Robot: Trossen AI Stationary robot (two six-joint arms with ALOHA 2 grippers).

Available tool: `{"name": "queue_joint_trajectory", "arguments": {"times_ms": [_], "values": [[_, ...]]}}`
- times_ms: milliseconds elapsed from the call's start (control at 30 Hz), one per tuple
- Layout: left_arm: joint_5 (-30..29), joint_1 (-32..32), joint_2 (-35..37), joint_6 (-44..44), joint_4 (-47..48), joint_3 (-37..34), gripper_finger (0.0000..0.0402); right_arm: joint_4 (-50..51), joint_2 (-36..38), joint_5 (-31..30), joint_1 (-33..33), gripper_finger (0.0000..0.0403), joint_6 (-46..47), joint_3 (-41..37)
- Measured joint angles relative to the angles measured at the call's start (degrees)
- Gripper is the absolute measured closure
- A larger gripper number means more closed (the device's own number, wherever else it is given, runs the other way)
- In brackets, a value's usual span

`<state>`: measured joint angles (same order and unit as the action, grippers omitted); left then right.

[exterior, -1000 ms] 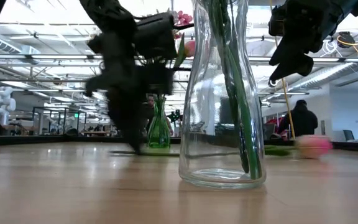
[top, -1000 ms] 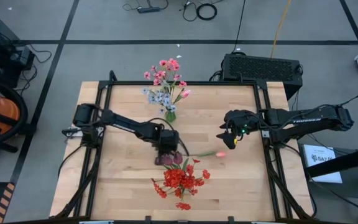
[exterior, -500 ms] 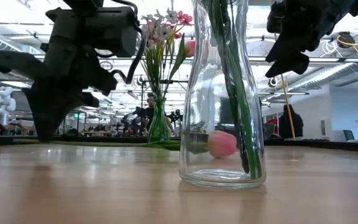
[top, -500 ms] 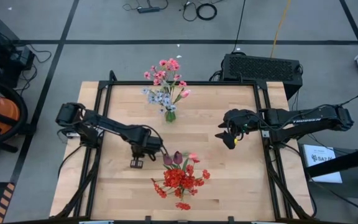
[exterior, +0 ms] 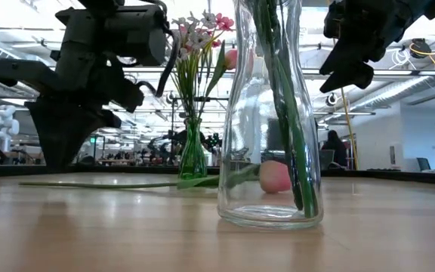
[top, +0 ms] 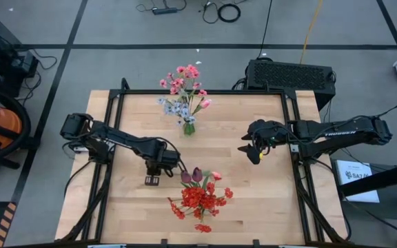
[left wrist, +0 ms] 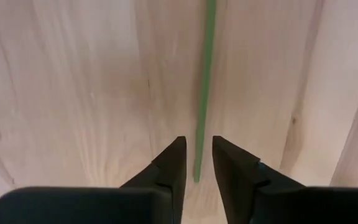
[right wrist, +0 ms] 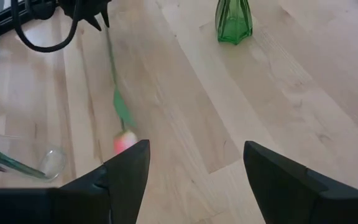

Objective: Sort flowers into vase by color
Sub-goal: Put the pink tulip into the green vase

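Observation:
A pink-bud flower lies flat on the table. Its bud [top: 216,176] is beside the clear vase [exterior: 270,113], which holds red clusters [top: 200,200] and dark maroon tulips [top: 191,176]. Its green stem [left wrist: 204,74] runs left to my left gripper [top: 151,180]. That gripper points down just over the table, its fingers a little apart on either side of the stem's free end [left wrist: 197,174], with a gap on both sides. My right gripper [top: 250,153] hovers open and empty at the table's right. A green vase [top: 188,128] at the far edge holds pink blossoms and pale blue sprigs.
The clear vase stands near the table's front middle, right of my left gripper. In the right wrist view the bud [right wrist: 124,142] and the green vase [right wrist: 234,22] show on the bare wood. A black box [top: 291,72] sits beyond the far right corner.
My left gripper has gone toward the table's left edge, drawing the pink-bud flower along by its stem. The bud has slid from right of the clear vase to beside it. The stem now lies flat along the table.

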<state>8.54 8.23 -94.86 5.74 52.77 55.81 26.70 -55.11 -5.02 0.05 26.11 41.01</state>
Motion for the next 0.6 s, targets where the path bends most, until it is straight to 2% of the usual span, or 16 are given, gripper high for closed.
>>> {"name": "queue_joint_trajectory", "arguments": {"times_ms": [300,400,600], "values": [[-0.2,0.1,0.1,0.0,-19.0,0.1,0.0311,-0.9,0.0,-1.1,0.0,0.0151,0.2,0.0],[-4.1,0.2,0.1,0.0,-25.5,0.1,0.0312,-1.7,0.0,-1.1,0.0,0.0151,-0.1,0.0],[-5.6,0.1,-1.3,-0.5,-30.8,0.2,0.0313,-2.3,0.0,-1.1,0.0,0.0151,-0.2,0.0]]}}
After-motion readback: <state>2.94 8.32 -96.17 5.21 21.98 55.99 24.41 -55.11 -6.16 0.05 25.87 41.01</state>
